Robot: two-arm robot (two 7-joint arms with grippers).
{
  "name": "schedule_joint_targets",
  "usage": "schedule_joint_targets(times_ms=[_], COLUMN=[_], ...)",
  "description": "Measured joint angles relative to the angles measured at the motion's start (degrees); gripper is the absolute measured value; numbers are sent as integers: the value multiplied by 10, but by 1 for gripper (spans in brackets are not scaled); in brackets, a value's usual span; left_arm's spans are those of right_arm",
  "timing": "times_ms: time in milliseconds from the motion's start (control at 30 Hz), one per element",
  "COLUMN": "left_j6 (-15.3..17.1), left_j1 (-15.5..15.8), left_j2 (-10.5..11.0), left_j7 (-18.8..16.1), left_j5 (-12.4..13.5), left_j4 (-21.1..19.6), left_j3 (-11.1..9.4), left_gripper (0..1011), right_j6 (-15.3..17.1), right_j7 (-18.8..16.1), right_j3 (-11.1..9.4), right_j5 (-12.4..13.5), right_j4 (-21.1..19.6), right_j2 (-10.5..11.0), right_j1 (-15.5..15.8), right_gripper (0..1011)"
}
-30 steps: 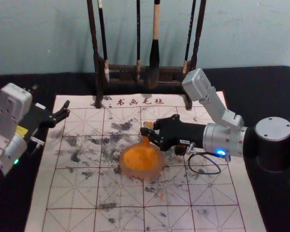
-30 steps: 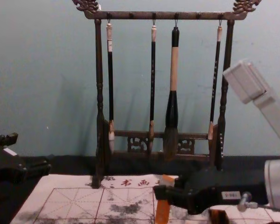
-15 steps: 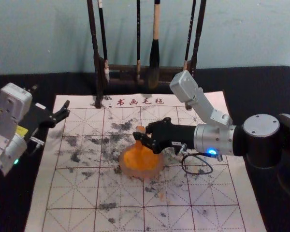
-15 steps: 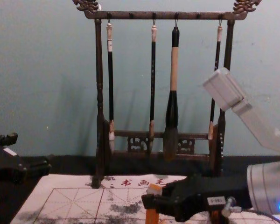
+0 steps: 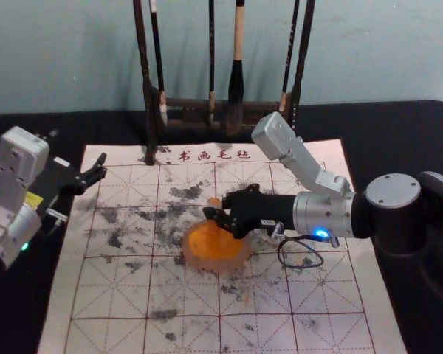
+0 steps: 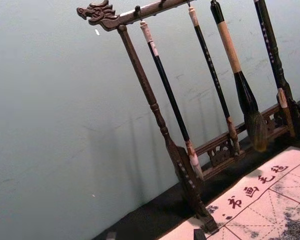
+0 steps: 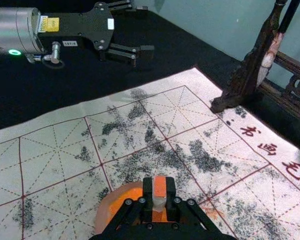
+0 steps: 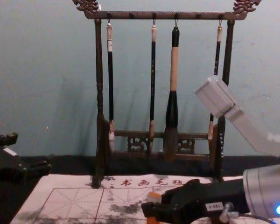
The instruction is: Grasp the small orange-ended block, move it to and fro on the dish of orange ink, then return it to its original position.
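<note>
1. We have the right gripper (image 5: 218, 211) over the far part of the dish, reaching in from the right, clenched on the small block.
2. The block (image 7: 159, 189) stands roughly upright between its fingertips, with an orange top and a pale band below. The fingers hide the lower end, so we can't quite tell whether it touches the ink.
3. Beneath is the round, pinkish dish (image 5: 208, 266) with orange ink (image 5: 214, 243) in it, around the middle of the mat.
4. Our white mat (image 5: 177, 295) carries red grid lines, dark smudges and a row of characters along its far side; a faint orange mark lies near and right of the dish.
5. At the far side we see a dark wooden stand (image 8: 100, 93), four brushes hanging from it.
6. Our left gripper (image 8: 30, 153) is parked to the left, fingers spread, holding nothing.
</note>
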State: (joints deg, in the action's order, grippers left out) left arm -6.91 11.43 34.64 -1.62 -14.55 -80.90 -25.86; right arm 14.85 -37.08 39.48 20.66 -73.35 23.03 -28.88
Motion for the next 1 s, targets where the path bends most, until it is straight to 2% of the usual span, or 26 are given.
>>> schedule_joint_targets(times_ms=[400,1000], left_j6=[0,0], left_j1=[0,0], left_j2=[0,0], left_j7=[0,0], left_j5=[0,0], left_j4=[0,0], left_j3=[0,0], left_gripper=[1001,1001], right_j6=[5,11], right_j7=[6,2], right_j3=[-1,-6], right_j5=[-3,0], right_j4=[-4,-24], right_j2=[4,24], right_j1=[-1,9], right_gripper=[116,116])
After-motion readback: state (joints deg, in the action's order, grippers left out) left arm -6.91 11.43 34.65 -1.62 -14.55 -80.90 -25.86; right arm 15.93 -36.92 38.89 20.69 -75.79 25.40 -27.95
